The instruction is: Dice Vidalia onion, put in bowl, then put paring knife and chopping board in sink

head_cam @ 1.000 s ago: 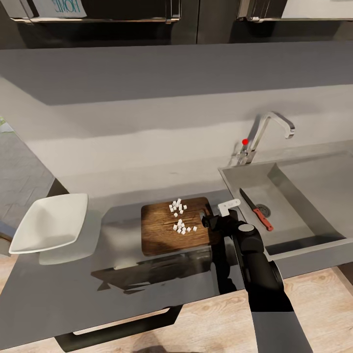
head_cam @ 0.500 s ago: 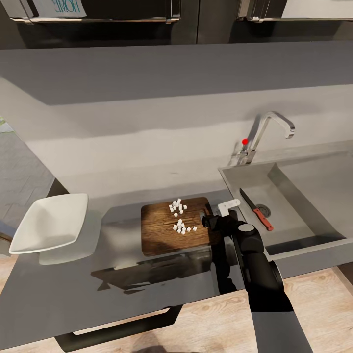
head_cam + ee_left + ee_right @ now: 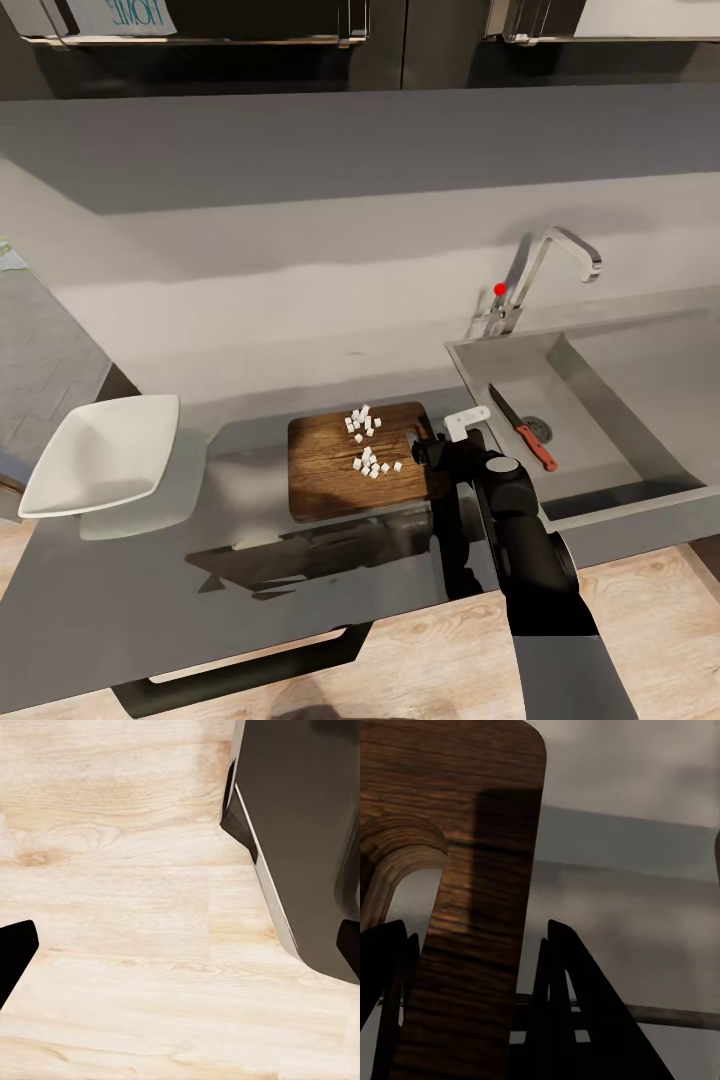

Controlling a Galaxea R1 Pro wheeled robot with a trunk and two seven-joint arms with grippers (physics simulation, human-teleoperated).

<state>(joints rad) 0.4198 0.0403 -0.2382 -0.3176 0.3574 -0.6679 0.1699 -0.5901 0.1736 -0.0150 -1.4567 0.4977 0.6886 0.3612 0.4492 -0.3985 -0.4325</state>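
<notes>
The chopping board (image 3: pixel 335 475) lies on the countertop (image 3: pixel 250 590) with several white cubes of diced onion (image 3: pixel 365 442) on it. My right gripper (image 3: pixel 432 450) is at the board's right end. In the right wrist view its fingers (image 3: pixel 562 967) straddle the strip of board (image 3: pixel 472 870) beside the handle slot, open around it. The white bowl (image 3: pixel 100 455) sits at the counter's left end. The paring knife (image 3: pixel 523 427) lies in the sink (image 3: pixel 590 455) near the drain. My left gripper (image 3: pixel 180 945) is open over wood floor.
The chrome tap (image 3: pixel 545 265) with its red knob stands behind the sink. Dark upper cabinets run along the wall above. In the left wrist view a dark panel (image 3: pixel 307 832) rises from the light wood floor (image 3: pixel 112 870).
</notes>
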